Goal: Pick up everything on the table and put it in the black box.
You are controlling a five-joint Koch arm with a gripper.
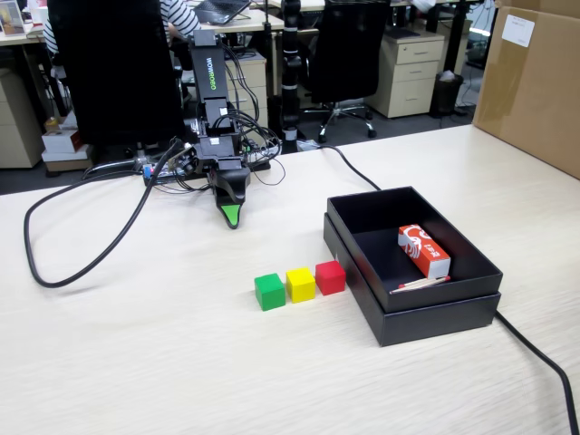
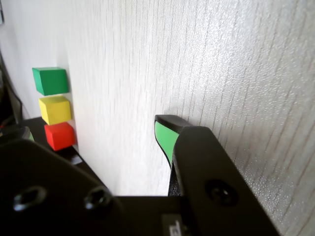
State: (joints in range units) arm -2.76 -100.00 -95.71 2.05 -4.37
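Cubes in a touching row on the pale worktop [image 1: 136,362]: green cube [image 1: 269,291], yellow cube [image 1: 300,284], red cube [image 1: 330,276], the red one just beside the near wall of the black box [image 1: 435,317]. Row running left to right in the fixed view, lying toward the camera and slightly right of the green-tipped fingers [image 1: 233,216], well apart from them, green cube nearest. Fingers pointing down, just above the bare wood; spread or pressed together, cannot tell, only one tip showing in either view.

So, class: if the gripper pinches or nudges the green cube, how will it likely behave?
The green cube looks rigid with flat faces, so it should slide rather than roll. It looks small and probably light. It sits close beside the yellow cube, so a sideways push would likely shove that one too.
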